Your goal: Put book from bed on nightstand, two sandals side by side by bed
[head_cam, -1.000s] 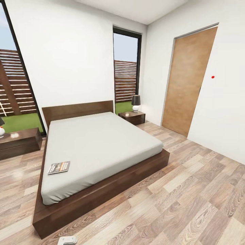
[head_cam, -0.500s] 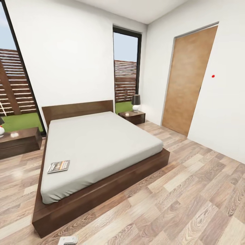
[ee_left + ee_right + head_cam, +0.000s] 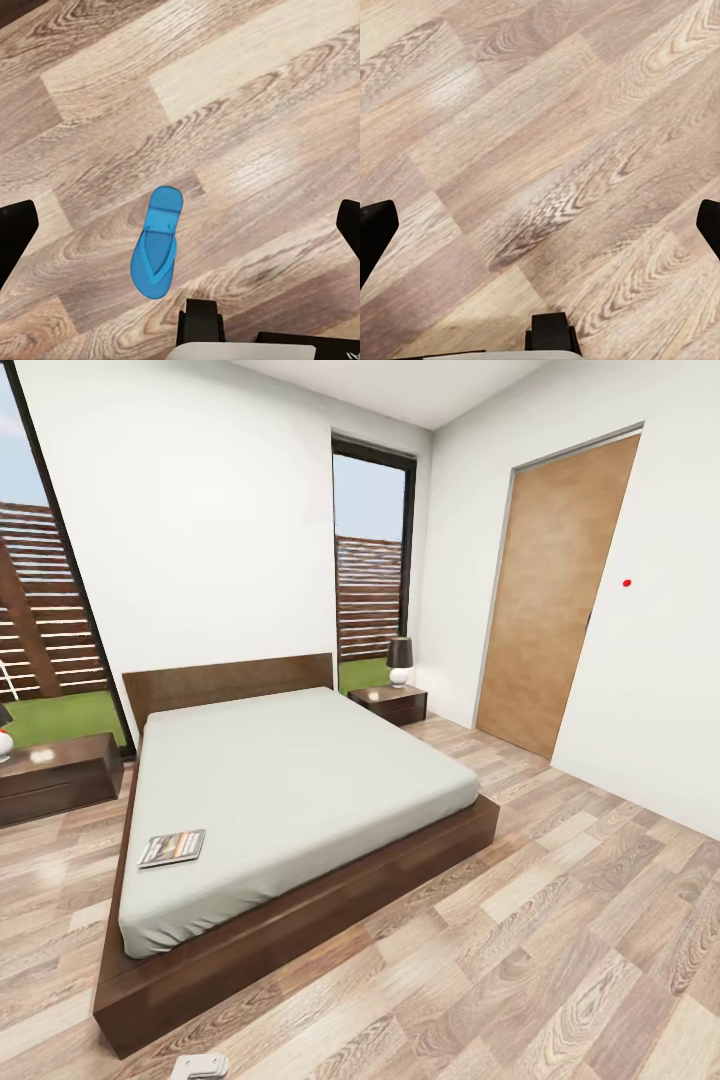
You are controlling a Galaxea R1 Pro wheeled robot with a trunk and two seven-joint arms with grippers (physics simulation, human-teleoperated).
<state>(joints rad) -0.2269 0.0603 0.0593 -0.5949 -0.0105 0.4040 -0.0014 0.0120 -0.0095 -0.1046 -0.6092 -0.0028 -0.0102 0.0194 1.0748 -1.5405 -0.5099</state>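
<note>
The bed [image 3: 300, 920], a low dark-brown frame with a light-grey mattress, fills the middle of the bedroom in the head view. The book [image 3: 172, 848] lies flat on the mattress near its front left corner. One nightstand [image 3: 55, 777] stands left of the bed and another nightstand [image 3: 390, 705] stands at the far right by the window. In the left wrist view a single bright-blue sandal [image 3: 156, 251] lies on the plank floor, below my left gripper [image 3: 181, 229], which is open and well above it. My right gripper [image 3: 540, 229] is open over bare floor.
A black-shaded lamp [image 3: 399, 661] stands on the far nightstand. A wooden door [image 3: 550, 600] is set in the right wall, with wide plank floor [image 3: 560, 920] between it and the bed. A pale grey part of my robot [image 3: 200, 1068] shows at the bottom edge.
The head view has shifted very slightly, so the bed and book sit a touch differently in the picture. No object has moved.
</note>
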